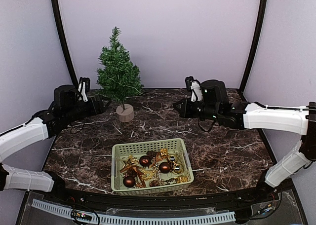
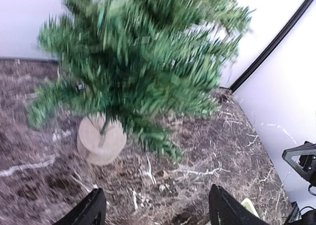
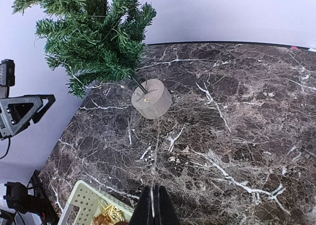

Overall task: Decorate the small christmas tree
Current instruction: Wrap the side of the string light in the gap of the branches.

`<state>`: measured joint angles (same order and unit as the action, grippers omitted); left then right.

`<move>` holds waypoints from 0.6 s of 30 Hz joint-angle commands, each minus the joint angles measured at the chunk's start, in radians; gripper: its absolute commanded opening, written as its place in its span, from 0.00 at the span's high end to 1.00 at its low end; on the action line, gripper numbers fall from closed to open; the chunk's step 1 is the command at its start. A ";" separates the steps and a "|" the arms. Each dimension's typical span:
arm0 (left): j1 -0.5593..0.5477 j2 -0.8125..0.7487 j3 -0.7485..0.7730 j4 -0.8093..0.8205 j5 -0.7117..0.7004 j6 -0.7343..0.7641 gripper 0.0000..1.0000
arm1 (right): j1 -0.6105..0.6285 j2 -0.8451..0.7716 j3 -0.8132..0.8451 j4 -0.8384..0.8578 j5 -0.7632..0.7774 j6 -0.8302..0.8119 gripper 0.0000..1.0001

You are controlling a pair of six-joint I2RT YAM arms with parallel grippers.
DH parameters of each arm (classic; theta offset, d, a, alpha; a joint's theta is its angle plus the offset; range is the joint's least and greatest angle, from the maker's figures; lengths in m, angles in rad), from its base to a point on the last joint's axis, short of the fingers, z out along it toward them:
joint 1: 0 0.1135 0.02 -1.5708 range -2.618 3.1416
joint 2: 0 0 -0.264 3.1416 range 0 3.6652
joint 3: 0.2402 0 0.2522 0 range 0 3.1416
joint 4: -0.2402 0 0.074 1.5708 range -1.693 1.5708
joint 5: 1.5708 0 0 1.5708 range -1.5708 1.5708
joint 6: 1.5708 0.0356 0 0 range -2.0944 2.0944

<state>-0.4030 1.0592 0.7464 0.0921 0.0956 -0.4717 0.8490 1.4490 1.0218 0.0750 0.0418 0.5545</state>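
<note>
From above, one small christmas tree (image 1: 117,69) stands upright on its round wooden base at the back left of the dark marble table (image 1: 227,146). One pale green basket (image 1: 148,146) sits near the front edge, well apart from the tree. It holds three dark red baubles (image 1: 165,167) and a tangle of gold pieces too jumbled to count. Two arms reach in. The left gripper (image 1: 101,105) is just beside the tree's lower branches, and the right gripper (image 1: 177,108) is off to the tree's right, apart from it.

In the left wrist view, the tree (image 2: 143,62) fills the frame, blurred, with its base (image 2: 101,138) on the marble. The left gripper (image 2: 155,210) is released, its two fingers spread wide with only bare table between them.

In the right wrist view, the tree (image 3: 94,32) and its single base (image 3: 151,99) are at the upper left, and one corner of the basket (image 3: 86,200) shows at the bottom. The right gripper (image 3: 153,207) is clenched, its fingers pressed together with a thin beaded string between them.
</note>
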 commanded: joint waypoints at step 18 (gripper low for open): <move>-0.039 0.282 0.047 0.275 0.049 -0.117 0.19 | 0.001 -0.036 0.001 0.039 0.006 -0.009 1.00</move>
<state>-0.4370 1.3388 0.7708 0.2749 0.1379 -0.5846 0.8490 1.4399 1.0218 0.0753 0.0422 0.5549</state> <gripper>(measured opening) 0.805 0.004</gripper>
